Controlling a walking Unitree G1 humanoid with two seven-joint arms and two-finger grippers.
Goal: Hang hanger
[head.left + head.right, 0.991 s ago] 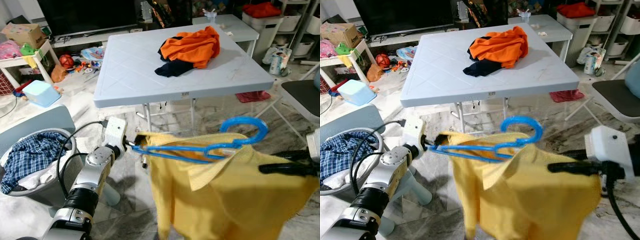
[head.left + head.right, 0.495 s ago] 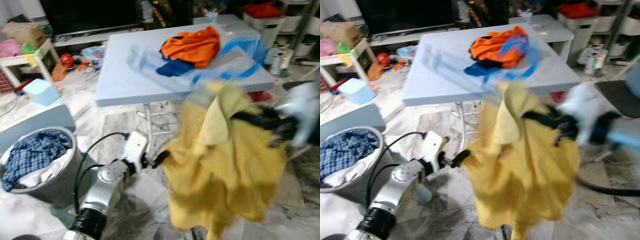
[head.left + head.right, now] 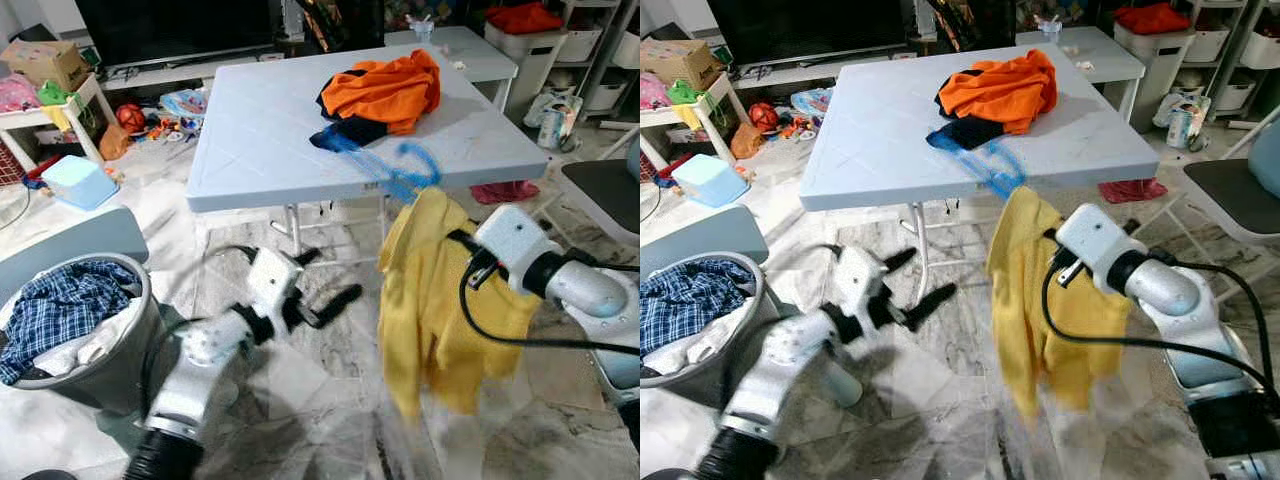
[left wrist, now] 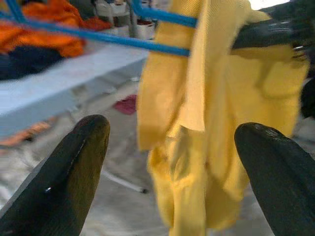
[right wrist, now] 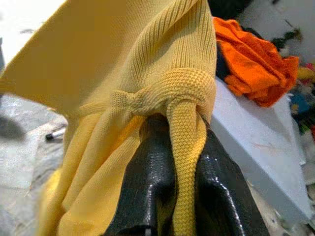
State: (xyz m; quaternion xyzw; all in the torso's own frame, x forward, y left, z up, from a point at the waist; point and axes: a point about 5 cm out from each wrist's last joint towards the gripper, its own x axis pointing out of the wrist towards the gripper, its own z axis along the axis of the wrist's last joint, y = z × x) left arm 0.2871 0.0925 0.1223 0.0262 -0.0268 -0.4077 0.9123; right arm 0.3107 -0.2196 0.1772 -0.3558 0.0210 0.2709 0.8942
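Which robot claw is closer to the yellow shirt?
The right. The right claw is pinched on the yellow shirt, holding it up beside the table. The left claw is open and apart from it, lower down, over the floor.

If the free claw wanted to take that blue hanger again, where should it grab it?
Probably the bare blue bar of the blue hanger, the stretch sticking out of the yellow sweater toward the robot's left. The left gripper is open on that side, so it could come in from the left and close across the thin bar. The right gripper holds the sweater's knit edge.
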